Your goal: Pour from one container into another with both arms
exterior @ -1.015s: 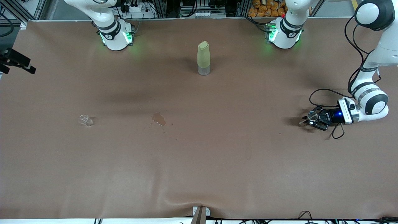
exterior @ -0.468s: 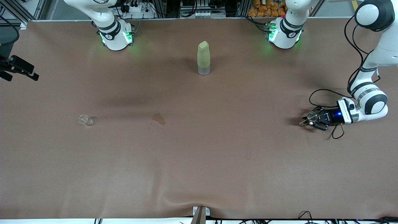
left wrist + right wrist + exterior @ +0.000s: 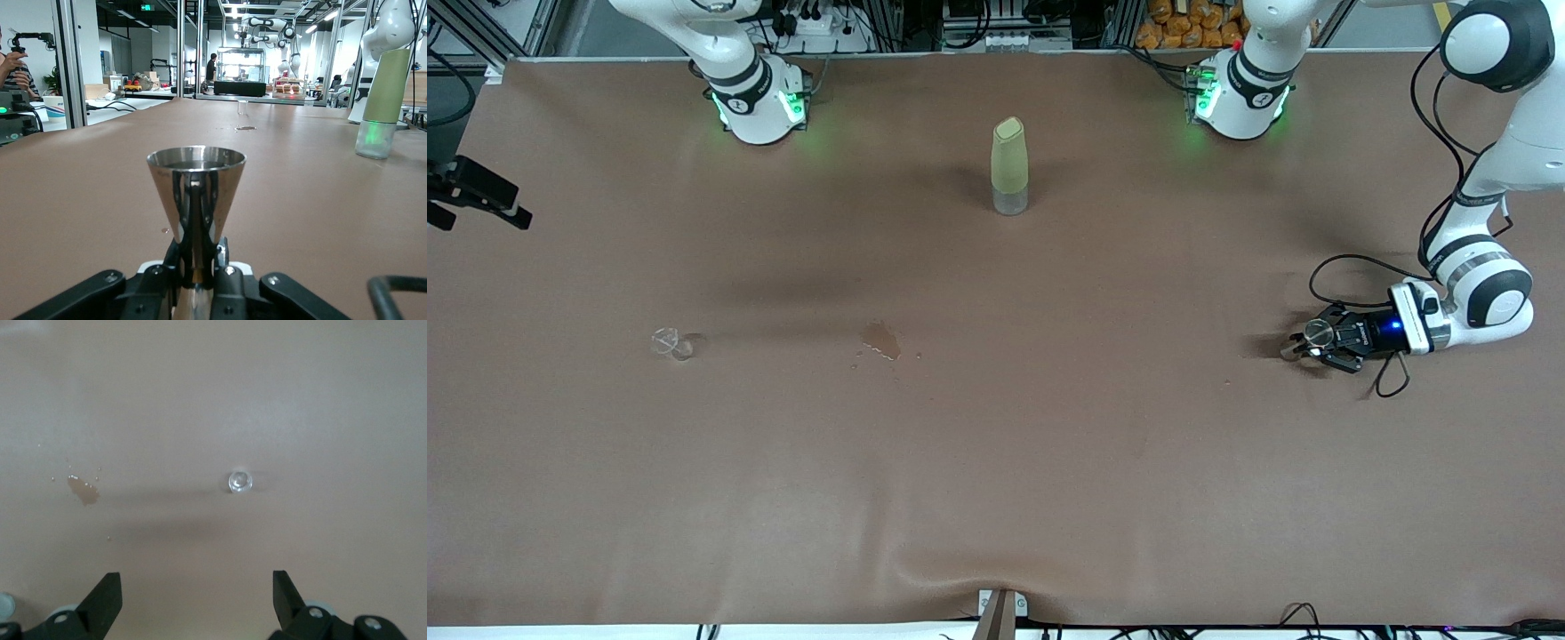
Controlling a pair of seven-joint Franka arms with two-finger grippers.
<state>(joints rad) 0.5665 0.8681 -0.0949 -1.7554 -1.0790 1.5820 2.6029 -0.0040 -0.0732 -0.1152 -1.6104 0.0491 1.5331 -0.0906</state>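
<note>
1. Toward the left arm's end of the table, the left gripper (image 3: 1316,342) sits low at the tabletop, clamped on the waist of the silver jigger (image 3: 1317,332), which stands upright with its bowl upward.
2. Toward the right arm's end, the clear cup (image 3: 669,343) stands alone on the brown table (image 3: 1049,489), well apart from the jigger; a small spill (image 3: 881,340) lies between them.
3. The right gripper (image 3: 193,603) hangs high above the cup, fingers spread wide and pointing down; it is judged the arm placed to fetch it.
4. Farthest from the front camera stands an olive-green bottle (image 3: 1009,167).

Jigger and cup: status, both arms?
Left gripper shut on jigger, low at its table end. Right gripper open, high above clear cup. Cup untouched; spill beside its path, bottle clear.
</note>
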